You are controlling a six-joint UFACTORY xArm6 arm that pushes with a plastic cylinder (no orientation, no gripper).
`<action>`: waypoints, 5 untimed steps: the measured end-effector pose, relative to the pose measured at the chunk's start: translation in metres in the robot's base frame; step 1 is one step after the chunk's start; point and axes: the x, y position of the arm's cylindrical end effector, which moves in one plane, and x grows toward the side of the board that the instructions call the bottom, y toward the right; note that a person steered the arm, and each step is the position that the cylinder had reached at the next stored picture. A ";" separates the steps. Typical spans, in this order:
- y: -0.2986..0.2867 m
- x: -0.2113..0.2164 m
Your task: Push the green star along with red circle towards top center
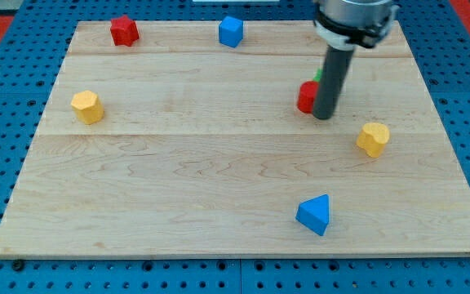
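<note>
red circle [306,96] and barely visible green star [320,75] look light, rigid, slippery; my tip [323,116] touches the circle's right side; no fingers here.

Lighting: bright, even, from overhead. Shadows: short, soft, close under each block on the tabletop [219,163]. Glare: none. Focus: sharp throughout; slight perspective narrowing toward the view's top.

A wooden board [219,188] carries red [124,30], blue [231,31] [314,214], yellow [87,107] [373,139] and green [319,75] blocks.
</note>
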 end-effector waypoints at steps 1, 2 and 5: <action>0.013 0.005; 0.073 -0.009; -0.003 -0.013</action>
